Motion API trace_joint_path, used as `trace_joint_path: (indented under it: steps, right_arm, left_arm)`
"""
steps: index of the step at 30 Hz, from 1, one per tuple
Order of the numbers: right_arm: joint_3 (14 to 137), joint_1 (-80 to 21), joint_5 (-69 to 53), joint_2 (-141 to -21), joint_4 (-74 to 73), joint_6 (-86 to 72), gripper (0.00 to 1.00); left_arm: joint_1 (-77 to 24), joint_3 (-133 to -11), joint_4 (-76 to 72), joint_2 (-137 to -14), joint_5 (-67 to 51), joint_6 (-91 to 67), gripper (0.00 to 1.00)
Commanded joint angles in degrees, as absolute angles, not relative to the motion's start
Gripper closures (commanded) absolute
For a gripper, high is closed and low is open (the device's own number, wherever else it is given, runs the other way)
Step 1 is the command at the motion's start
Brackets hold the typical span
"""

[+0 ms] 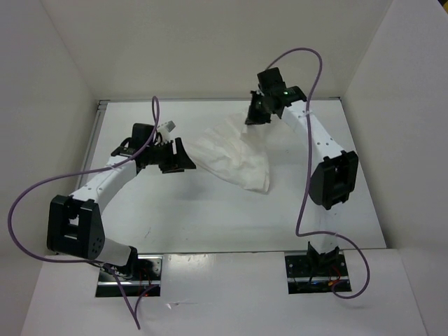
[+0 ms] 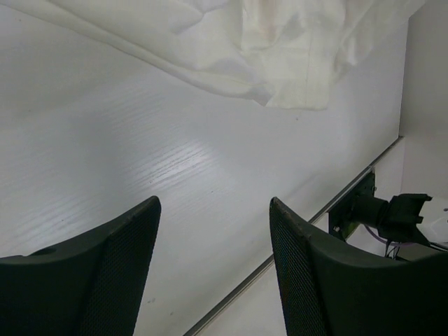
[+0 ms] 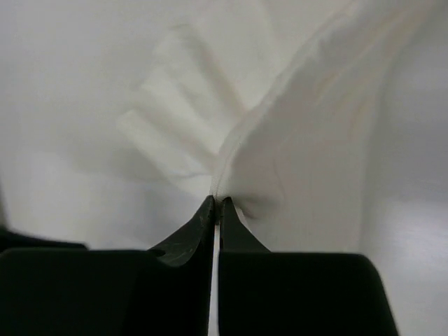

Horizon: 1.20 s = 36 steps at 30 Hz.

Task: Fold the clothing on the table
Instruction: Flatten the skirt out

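The clothing is a thin, wrinkled white garment bunched in the middle of the table. My right gripper is at the garment's far corner, shut on the cloth; in the right wrist view its tips pinch a fold of the clothing, which rises from them. My left gripper hovers just left of the garment, open, with nothing between its fingers. In the left wrist view the clothing lies ahead across the top.
White upright walls enclose the table on the left, back and right. A metal edge rail runs along the table's near side. Purple cables loop from both arms. The arm bases are bolted at the near edge.
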State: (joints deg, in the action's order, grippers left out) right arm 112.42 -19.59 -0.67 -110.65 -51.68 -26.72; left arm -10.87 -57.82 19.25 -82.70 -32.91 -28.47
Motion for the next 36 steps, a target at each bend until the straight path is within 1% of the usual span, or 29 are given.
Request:
trace_joint_path:
  steps: [1,2,3,4,5,7,8,10,11,12,13,14,17,18,20,21,23,26,28,29,31,34,36]
  right_arm:
    - [120.23,-20.65,-24.45,-110.05,-41.77,-26.02,1.0]
    - [120.23,-20.05,-27.39,-108.65,-34.61,-27.32,1.0]
    - [118.06,-19.34,-30.47,-105.59,-31.15,-29.86,1.0]
    - [116.82,-17.33,-37.11,-104.08,-27.81,-31.27,1.0]
    - [115.33,-16.18,-39.44,-102.5,-24.55,-32.94,1.0]
    - [110.32,-14.16,-42.35,-97.58,-17.95,-36.1,1.0]
    - [105.78,-12.24,-44.02,-95.73,-14.54,-36.82,1.0]
    - [99.87,-9.94,-45.69,-90.72,-11.09,-39.36,1.0]
    - [93.41,-7.41,-47.36,-89.4,-9.77,-40.42,1.0]
    - [90.21,-6.08,-47.37,-88.08,-8.89,-41.13,1.0]
    - [87.22,-4.76,-47.9,-85.89,-9.66,-41.13,1.0]
    - [81.18,-2.31,-47.9,-85.09,-10.8,-40.26,1.0]
    - [72.54,1.92,-44.4,-82.88,-20.89,-35.43,1.0]
    - [67.38,5.07,-37.86,-82.18,-28.23,-34.29,1.0]
    - [61.65,8.42,-30.53,-82.18,-34.86,-30.87,1.0]
    - [59.87,11.48,-27.19,-82.18,-37.07,-29.81,1.0]
    - [54.79,13.61,-25.15,-78.86,-37.88,-30.32,1.0]
    - [53.88,14.15,-21.1,-75.68,-37.88,-31.2,1.0]
    - [53.88,14.15,-21.62,-75.06,-37.88,-31.73,1.0]
    - [54.49,14.15,-21.62,-75.06,-37.88,-31.73,1.0]
    - [55.1,12.32,-21.1,-75.06,-37.88,-31.73,1.0]
    - [55.63,11.17,-20.57,-74.45,-39.1,-31.73,1.0]
    - [55.63,10.64,-20.57,-73.83,-39.73,-31.21,1.0]
  left_arm:
    - [-9.93,-57.13,18.02,-80.16,-33.75,-27.25,0.29]
    - [-9.93,-56.61,18.02,-80.16,-33.75,-27.77,0.29]
    - [-9.93,-56.6,18.02,-80.16,-33.75,-27.77,0.29]
    - [-9.93,-56.6,18.02,-79.63,-33.75,-27.77,0.29]
    - [-9.93,-55.99,17.5,-79.63,-33.75,-27.77,0.29]
    - [-9.4,-55.46,17.49,-79.11,-34.28,-27.77,0.29]
    - [-9.4,-55.46,17.49,-79.1,-34.28,-27.77,0.29]
    - [-9.4,-54.94,16.96,-79.1,-34.8,-28.3,0.29]
    - [-9.4,-54.93,16.96,-79.1,-34.8,-28.3,0.29]
    - [-9.4,-54.93,16.96,-79.1,-35.41,-28.3,0.29]
    - [-9.4,-54.93,16.44,-79.1,-35.42,-28.3,0.29]
    - [-9.4,-54.41,16.44,-79.1,-35.42,-28.3,0.28]
    - [-9.4,-54.4,16.44,-79.1,-35.95,-28.3,0.28]
    - [-9.4,-54.4,15.83,-79.1,-36.56,-28.3,0.28]
    - [-9.4,-54.4,15.82,-79.1,-37.7,-28.3,0.28]
    - [-9.4,-54.4,15.21,-79.71,-37.71,-28.3,0.28]
    - [-9.4,-55.36,15.21,-81.81,-39.02,-28.3,0.28]
    - [-12.99,-59.48,15.73,-85.32,-39.02,-28.3,0.28]
    - [-14.41,-61.25,15.12,-87.61,-39.02,-28.3,0.28]
    - [-15.02,-62.3,15.12,-90.67,-39.02,-28.3,0.28]
    - [-16.43,-65.63,16.44,-93.85,-38.41,-28.3,0.29]
    - [-17.66,-68.81,17.58,-101.05,-38.41,-28.82,0.35]
    - [-18.19,-70.22,18.45,-103.7,-38.41,-29.36,0.39]
